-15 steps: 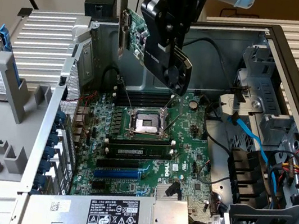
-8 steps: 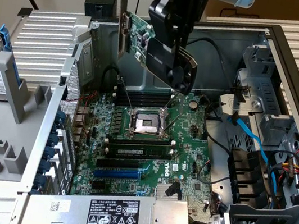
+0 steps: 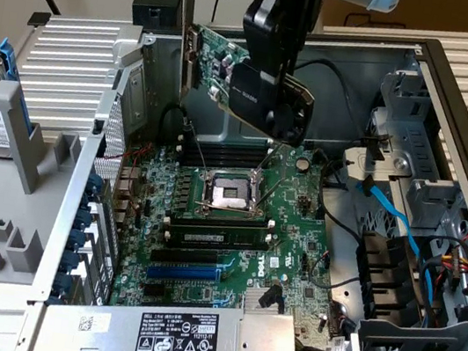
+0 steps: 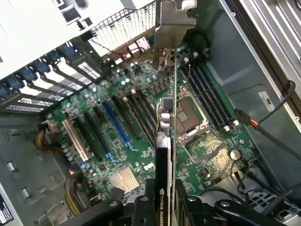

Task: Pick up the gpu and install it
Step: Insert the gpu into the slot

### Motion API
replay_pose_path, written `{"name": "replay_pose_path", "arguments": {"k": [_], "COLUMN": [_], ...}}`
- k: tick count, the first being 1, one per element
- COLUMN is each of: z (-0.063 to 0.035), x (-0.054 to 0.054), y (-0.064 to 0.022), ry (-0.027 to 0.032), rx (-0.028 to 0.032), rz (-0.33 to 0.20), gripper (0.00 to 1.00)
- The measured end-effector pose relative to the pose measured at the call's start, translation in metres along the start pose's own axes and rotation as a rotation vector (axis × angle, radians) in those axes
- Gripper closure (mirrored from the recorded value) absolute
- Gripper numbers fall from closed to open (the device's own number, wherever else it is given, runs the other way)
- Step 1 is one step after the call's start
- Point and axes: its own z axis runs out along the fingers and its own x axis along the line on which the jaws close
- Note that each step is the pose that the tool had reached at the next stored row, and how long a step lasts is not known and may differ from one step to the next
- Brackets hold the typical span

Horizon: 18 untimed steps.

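At the exterior view's left, a silver end bracket is seen upright at one end of the gpu, a short green card with a black cooler cover. The card is held raised in the air above the motherboard, inside the open case. It is pinched across the black cover by the gripper. White lettering reading "NVIDIA QUADRO" is seen along the cover's edge in the wrist view. The print on the power supply's label cannot be made out.
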Motion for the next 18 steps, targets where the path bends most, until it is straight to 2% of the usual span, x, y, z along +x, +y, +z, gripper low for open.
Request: {"name": "replay_pose_path", "arguments": {"k": [18], "z": [-0.0002], "x": [-0.0022], "y": [-0.0038], "ry": [0.0125], "rx": [0.002], "rz": [-0.282], "gripper": [0.73]}}
